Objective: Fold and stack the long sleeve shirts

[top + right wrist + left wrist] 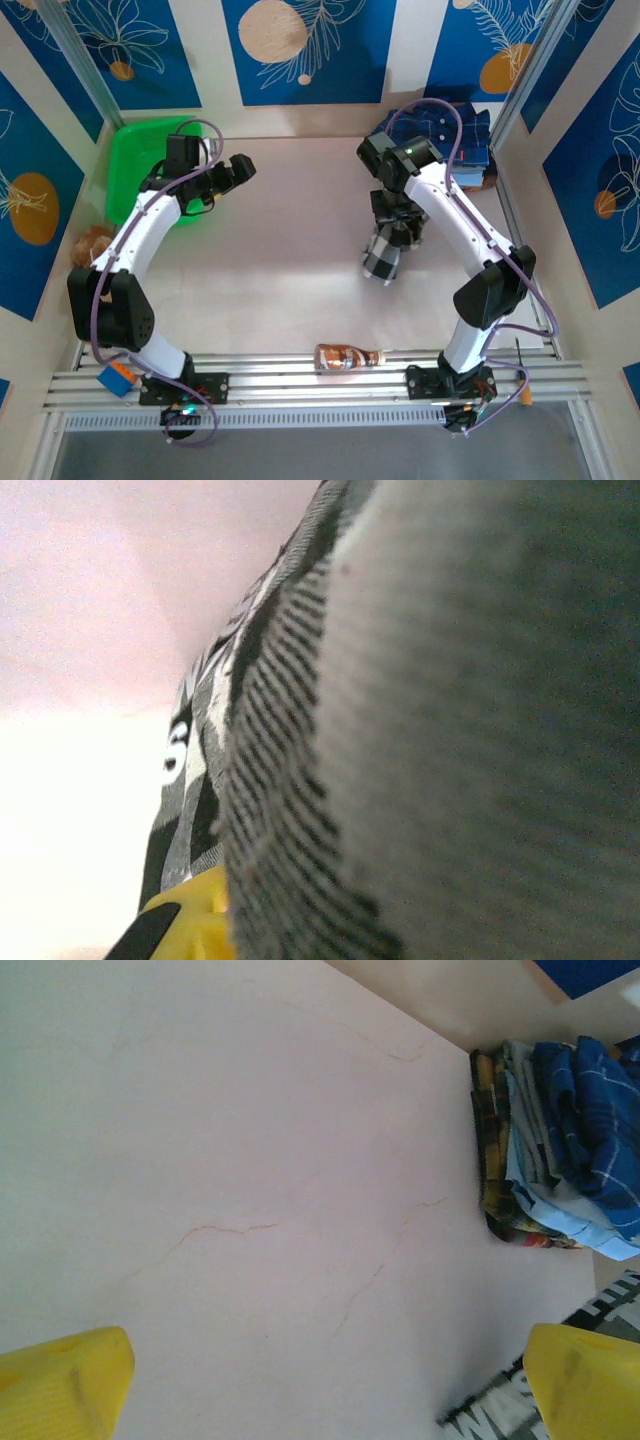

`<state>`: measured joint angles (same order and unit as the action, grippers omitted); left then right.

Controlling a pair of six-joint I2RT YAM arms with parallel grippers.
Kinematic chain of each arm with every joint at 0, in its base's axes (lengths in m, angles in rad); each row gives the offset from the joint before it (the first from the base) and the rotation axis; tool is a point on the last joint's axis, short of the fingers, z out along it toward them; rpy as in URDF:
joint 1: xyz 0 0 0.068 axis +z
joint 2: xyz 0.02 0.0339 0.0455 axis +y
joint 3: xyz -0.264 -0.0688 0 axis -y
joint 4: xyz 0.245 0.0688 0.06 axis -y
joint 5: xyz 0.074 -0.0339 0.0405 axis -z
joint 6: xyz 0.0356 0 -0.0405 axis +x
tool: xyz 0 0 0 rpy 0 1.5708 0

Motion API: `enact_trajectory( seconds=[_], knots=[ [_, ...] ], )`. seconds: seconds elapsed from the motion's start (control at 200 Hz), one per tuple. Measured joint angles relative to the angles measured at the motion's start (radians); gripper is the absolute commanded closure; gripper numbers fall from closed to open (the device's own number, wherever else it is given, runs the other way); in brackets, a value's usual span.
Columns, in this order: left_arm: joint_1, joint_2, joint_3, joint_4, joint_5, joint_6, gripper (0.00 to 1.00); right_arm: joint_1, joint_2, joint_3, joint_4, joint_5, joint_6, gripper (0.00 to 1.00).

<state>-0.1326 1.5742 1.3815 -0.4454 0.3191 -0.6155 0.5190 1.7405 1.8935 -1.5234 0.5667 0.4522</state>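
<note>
Because folding seemingly needs it lifted, the checked shirt (381, 262) is pinched by the right end effector (397, 232); the left end effector (325, 1375) is spread.

Green basket (135, 160) stands at the far left corner of the table (290, 260). Brown plush toy (93, 243) sits near it, at the left edge. Brown bottle (348, 356) lies on its side on the front rail (300, 385). Table surface is pale and faintly veined.

A pale, faintly veined desk (300, 230) sits between cream walls (210, 50) hung with blue leaf-patterned panels (350, 60) at twelve, three and nine o'clock.
</note>
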Motion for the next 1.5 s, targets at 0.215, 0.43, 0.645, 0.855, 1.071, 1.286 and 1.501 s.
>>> enact_trajectory(
  seconds=[0.215,0.43,0.645,0.855,1.071,1.286,1.501],
  knots=[
    [0.000,0.000,-0.013,0.045,0.031,-0.014,0.00,0.045,0.074,0.005,-0.092,0.142,-0.048,1.00],
    [0.000,-0.002,-0.074,0.047,0.039,-0.013,0.00,0.148,0.407,0.080,-0.094,0.148,-0.068,1.00],
    [0.000,-0.019,-0.116,0.033,0.039,-0.002,0.00,0.295,0.659,0.393,-0.084,0.091,-0.137,1.00],
    [0.000,-0.039,-0.135,0.043,0.041,-0.004,0.00,0.346,0.669,0.489,-0.087,0.060,-0.132,1.00],
    [-0.001,-0.040,-0.196,0.108,0.077,-0.041,0.00,0.226,0.492,0.285,-0.034,0.060,-0.114,1.00],
    [-0.025,-0.032,-0.216,0.172,0.108,-0.075,0.00,0.075,0.195,0.092,-0.002,0.106,-0.109,1.00],
    [-0.059,-0.007,-0.216,0.198,0.127,-0.086,0.00,-0.045,0.045,-0.018,0.001,0.214,-0.084,1.00]
  ],
)
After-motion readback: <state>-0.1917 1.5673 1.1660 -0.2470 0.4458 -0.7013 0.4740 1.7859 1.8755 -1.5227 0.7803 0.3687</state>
